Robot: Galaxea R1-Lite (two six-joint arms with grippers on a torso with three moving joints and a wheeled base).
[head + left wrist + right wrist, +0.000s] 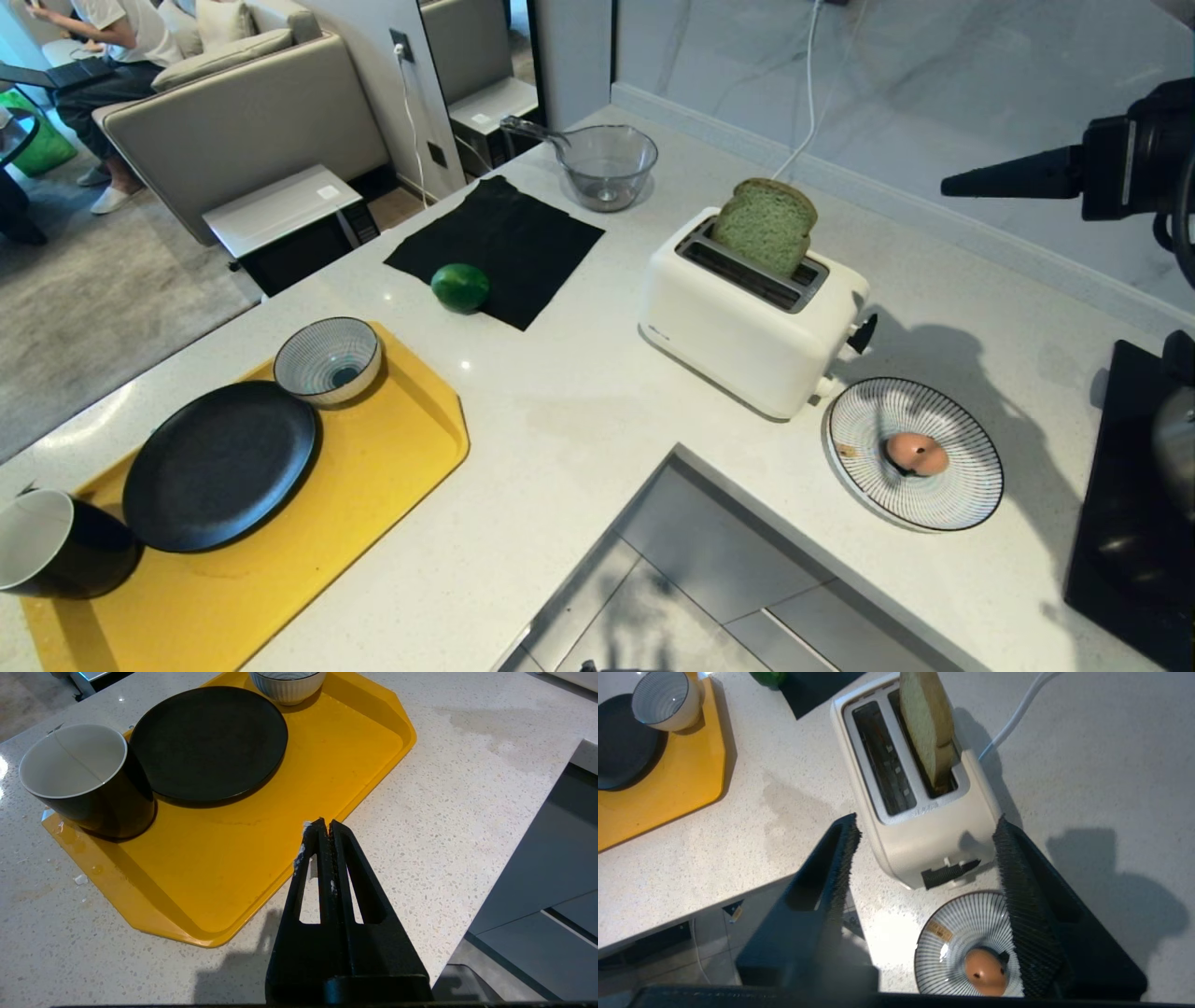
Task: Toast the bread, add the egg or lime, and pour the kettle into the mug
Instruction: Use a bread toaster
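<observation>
The pale green bread (pixel 764 227) (pixel 927 723) stands upright in the far slot of the white toaster (pixel 747 336) (pixel 934 844), half sticking out. My right gripper (pixel 962 182) (pixel 927 822) hangs open and empty above the counter, over the toaster's lever end. The egg (pixel 915 455) (pixel 984 973) lies on a striped plate (pixel 934 411) beside the toaster. The lime (pixel 459 287) rests on a black cloth (pixel 504 243). The mug (pixel 47 541) (pixel 84 779) stands on the yellow tray's corner. My left gripper (pixel 325 823) is shut and empty beside the tray. The kettle is out of clear view.
The yellow tray (pixel 392 448) (pixel 233 872) also carries a black plate (pixel 219 467) and a striped bowl (pixel 327 359). A glass bowl (pixel 607 166) stands at the back. A black mat (pixel 1120 495) bears a shiny rounded object at the right edge. A person (pixel 103 37) sits far left.
</observation>
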